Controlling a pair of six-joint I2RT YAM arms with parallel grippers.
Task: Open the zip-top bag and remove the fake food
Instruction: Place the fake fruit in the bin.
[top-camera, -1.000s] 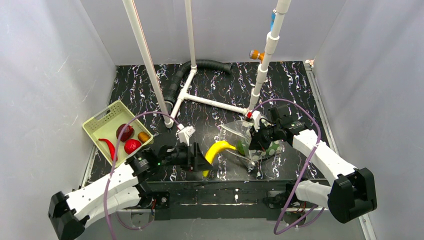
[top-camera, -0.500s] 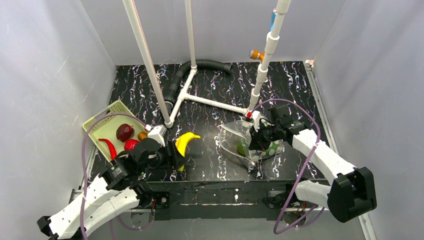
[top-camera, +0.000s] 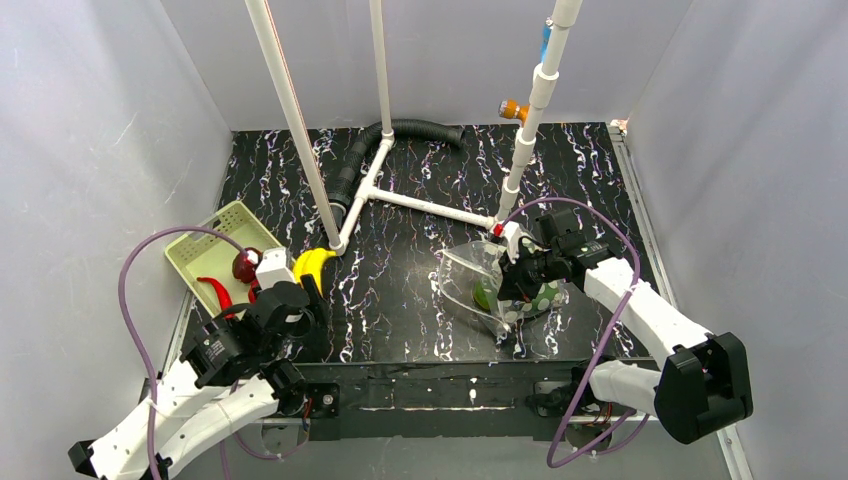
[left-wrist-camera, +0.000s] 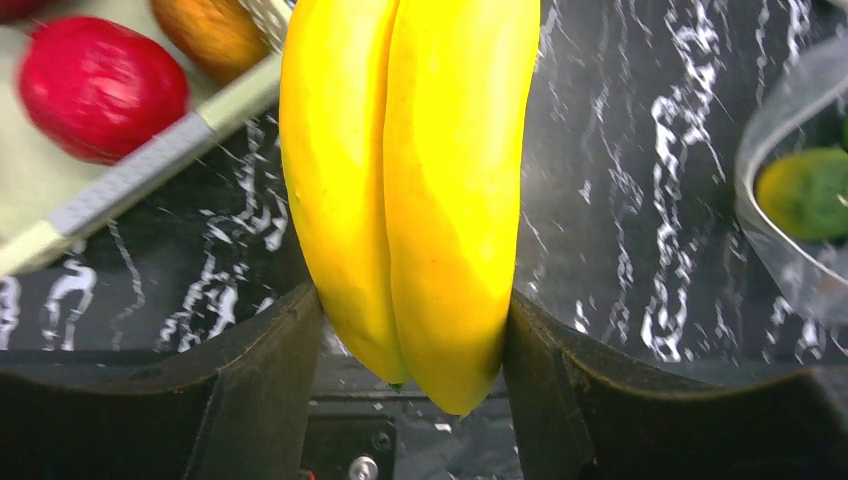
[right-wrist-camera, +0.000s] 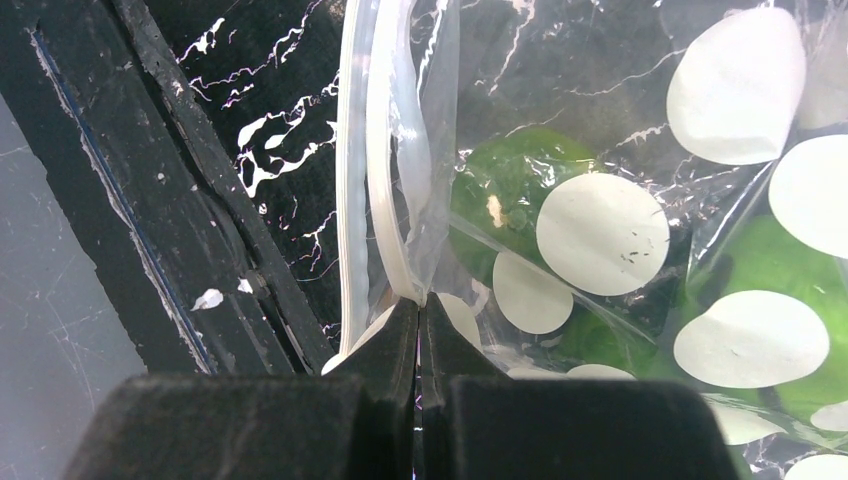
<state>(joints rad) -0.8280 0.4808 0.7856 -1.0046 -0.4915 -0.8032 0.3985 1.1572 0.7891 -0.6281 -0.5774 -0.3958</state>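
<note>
My left gripper (top-camera: 305, 285) is shut on the yellow banana (top-camera: 311, 263), which fills the left wrist view (left-wrist-camera: 415, 180), and holds it at the right edge of the pale green basket (top-camera: 205, 250). The basket holds a dark red fruit (top-camera: 245, 265), a red chili (top-camera: 217, 293), a red round fruit (left-wrist-camera: 100, 85) and an orange-brown piece (left-wrist-camera: 215, 35). My right gripper (top-camera: 512, 275) is shut on the rim of the dotted zip-top bag (top-camera: 500, 285), close up in the right wrist view (right-wrist-camera: 600, 230). The bag's mouth gapes open to the left. A green piece (top-camera: 485, 295) lies inside it (right-wrist-camera: 510, 185).
White pipe posts (top-camera: 300, 130) and a pipe frame (top-camera: 420, 205) stand in the middle back of the black marbled table. A black corrugated hose (top-camera: 400, 135) lies at the back. Grey walls close both sides.
My left arm has swung left with the banana, from beside the bag to the basket's right edge. The right gripper and the bag have not moved.
</note>
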